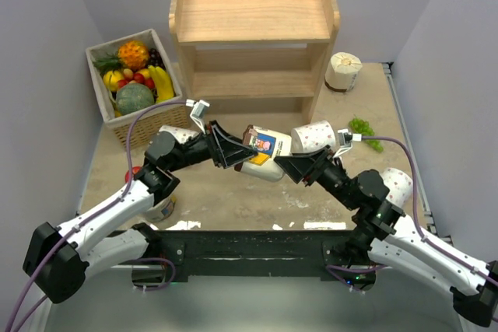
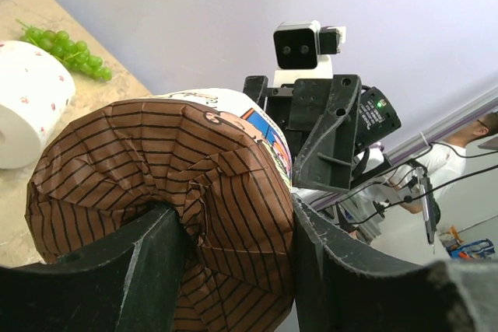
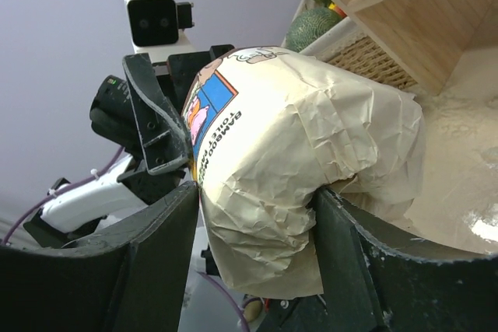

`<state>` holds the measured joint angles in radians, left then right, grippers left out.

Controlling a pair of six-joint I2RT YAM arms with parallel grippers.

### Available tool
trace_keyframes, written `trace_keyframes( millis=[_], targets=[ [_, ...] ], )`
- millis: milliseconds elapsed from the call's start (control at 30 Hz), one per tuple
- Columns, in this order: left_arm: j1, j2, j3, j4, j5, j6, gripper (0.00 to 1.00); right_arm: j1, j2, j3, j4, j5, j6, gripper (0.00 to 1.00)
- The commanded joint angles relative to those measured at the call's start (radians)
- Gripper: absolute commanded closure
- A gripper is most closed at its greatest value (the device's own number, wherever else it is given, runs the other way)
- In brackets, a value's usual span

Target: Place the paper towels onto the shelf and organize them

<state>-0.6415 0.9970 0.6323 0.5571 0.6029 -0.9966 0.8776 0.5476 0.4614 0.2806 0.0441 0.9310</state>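
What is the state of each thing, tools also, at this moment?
Labelled roll: held horizontally between both tools.
Left tool: shut on its brown end.
Right tool: shut on its cream end.
Shelf: both tiers without rolls.
Cream roll by shelf: standing upright.
Dotted roll: lying on its side.
Fruit basket: full.

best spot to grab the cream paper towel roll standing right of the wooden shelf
Probably the curved side wall of the cream-wrapped paper towel roll, gripped across its width from above or the near side: it stands upright on its end, and the light wood shelf stands close on its left.
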Motion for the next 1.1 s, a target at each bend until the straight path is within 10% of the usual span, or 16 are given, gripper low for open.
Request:
trace_keyframes(
  millis=[0, 267, 633, 1067],
  targets=[
    [-0.001, -0.006, -0.028, 0.147, 0.031, -0.036, 0.43, 0.004, -0.003, 0.016, 0.124, 0.02, -0.029, 0.43],
    [-0.001, -0.075, -0.071, 0.133, 0.003, 0.001, 0.34, 0.003, 0.029, 0.149, 0.048, -0.032, -0.17, 0.59],
    [0.0, -0.132, 0.116, -0.322, -0.159, 0.256, 0.07, 0.003, 0.028, 0.29, -0.219, -0.018, -0.431, 0.68],
    [0.0, -0.205, 0.376, -0.839, -0.599, 0.757, 0.03, 0.001, 0.383, 0.916, -0.597, 0.206, -1.033, 0.64]
  ],
)
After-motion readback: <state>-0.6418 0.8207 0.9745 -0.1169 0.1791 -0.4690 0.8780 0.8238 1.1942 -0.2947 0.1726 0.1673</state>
